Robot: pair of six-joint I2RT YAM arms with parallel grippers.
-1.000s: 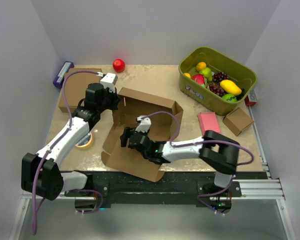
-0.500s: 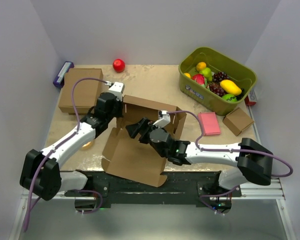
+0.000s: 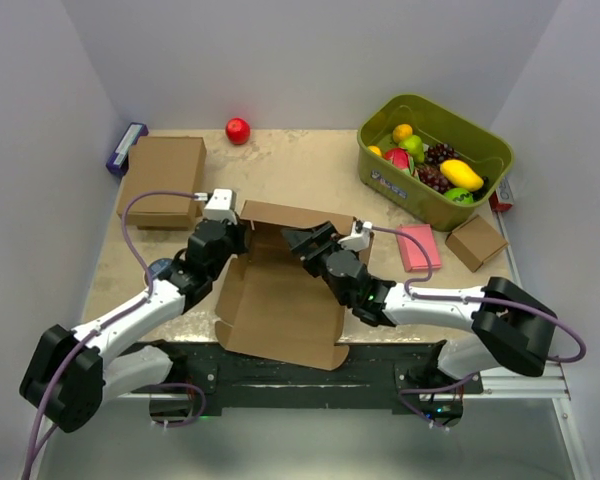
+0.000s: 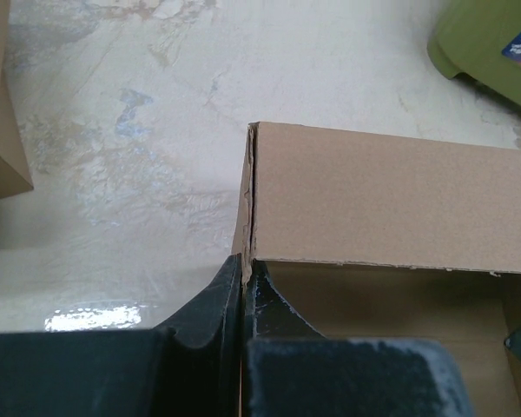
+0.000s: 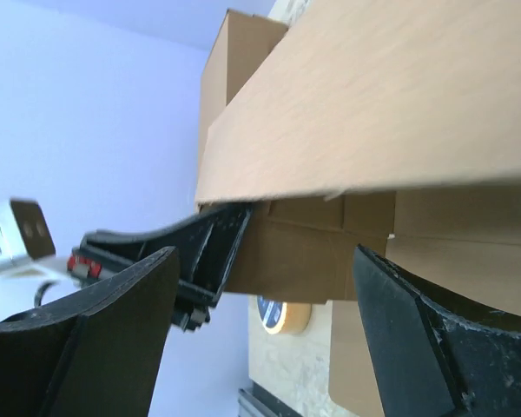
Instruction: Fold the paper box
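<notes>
Top view: paper box (image 3: pixel 280 315) lies open-topped at the centre of the counter (image 3: pixel 310 165), by its near edge. Left claw (image 3: pixel 238 238) at the box's rear-left corner, right claw (image 3: pixel 302 241) by the rear wall. Left wrist: claw pressed together, pinching the box's corner wall. Right wrist: claw spread wide, rear wall's edge just ahead.

left claw (image 4: pixel 243 276) pinched tight | right claw (image 5: pixel 265 261) spread wide | both arms extended forward
</notes>
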